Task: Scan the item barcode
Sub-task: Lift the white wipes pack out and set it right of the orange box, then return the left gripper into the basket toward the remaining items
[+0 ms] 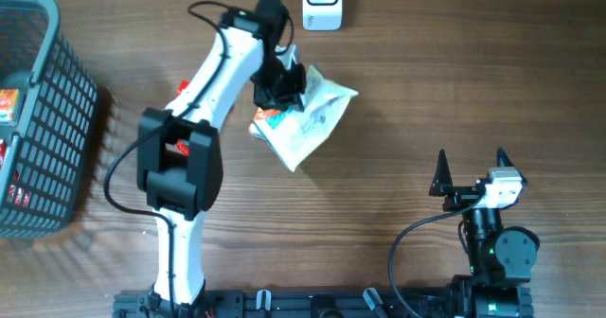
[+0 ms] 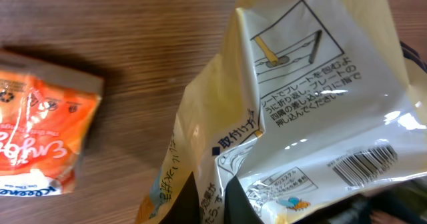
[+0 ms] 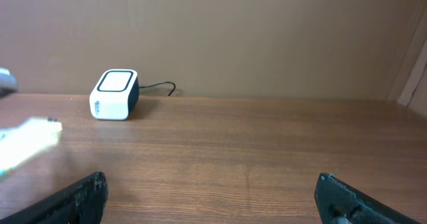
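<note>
Bag: was at upper centre of overhead frame, just below scanner; barcode showed (lower right, left wrist view). Left pincer: pinched the bag. Right pincer: spread, lower right. Orange packet: lay beside bag on worktop.

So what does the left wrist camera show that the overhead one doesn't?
Only left wrist: the barcode and printed Japanese instructions on the white packet. Only overhead: the scanner, the grey basket, and the open right pincer. Both: the white packet, the orange packet and the wooden table.
</note>
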### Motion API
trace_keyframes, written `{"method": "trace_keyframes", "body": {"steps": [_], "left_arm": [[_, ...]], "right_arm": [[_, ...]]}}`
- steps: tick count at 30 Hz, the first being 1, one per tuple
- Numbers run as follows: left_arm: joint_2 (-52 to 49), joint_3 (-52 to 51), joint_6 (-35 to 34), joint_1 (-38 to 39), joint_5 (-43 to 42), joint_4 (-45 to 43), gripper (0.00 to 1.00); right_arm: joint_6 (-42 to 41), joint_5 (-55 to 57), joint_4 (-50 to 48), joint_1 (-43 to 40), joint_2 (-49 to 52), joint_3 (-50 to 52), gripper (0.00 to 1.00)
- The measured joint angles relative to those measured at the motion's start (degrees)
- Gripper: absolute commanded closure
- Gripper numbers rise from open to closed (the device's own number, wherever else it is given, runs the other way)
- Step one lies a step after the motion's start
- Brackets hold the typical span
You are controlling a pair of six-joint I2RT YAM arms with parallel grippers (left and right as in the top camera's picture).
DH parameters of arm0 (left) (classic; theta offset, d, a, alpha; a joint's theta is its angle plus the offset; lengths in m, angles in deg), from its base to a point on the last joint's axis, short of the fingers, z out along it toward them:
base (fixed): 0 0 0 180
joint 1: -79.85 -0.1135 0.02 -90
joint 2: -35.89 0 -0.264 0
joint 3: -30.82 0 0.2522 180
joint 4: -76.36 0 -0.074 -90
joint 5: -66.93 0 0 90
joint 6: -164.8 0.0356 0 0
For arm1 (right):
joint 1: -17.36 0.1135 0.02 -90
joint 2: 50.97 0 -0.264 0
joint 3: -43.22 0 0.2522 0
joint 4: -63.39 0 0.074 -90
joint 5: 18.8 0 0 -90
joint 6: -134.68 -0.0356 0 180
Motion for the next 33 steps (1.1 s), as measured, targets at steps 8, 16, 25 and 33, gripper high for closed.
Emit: {"method": "trace_keyframes", "body": {"steps": [8,16,25,33], "left_arm": [[-0.11,-0.50,-2.82,1.66,8.20,-0.15,0.37],[-0.11,-0.28,-3.34,1.22,5.18,1.95,0.34],[4.26,13.46,-1.38,-9.03,2.89,14.56,0.00],[22.77,23.30,-0.22,-25.53,11.82,14.86,0.00]], "right_arm": [[0.00,0.00,0.00,0.00,0.00,0.00,0.00],[0.00,0.00,0.00,0.00,0.00,0.00,0.00],[0.00,0.00,0.00,0.00,0.00,0.00,0.00],[0.02,0.00,0.00,0.00,0.00,0.00,0.00]]}}
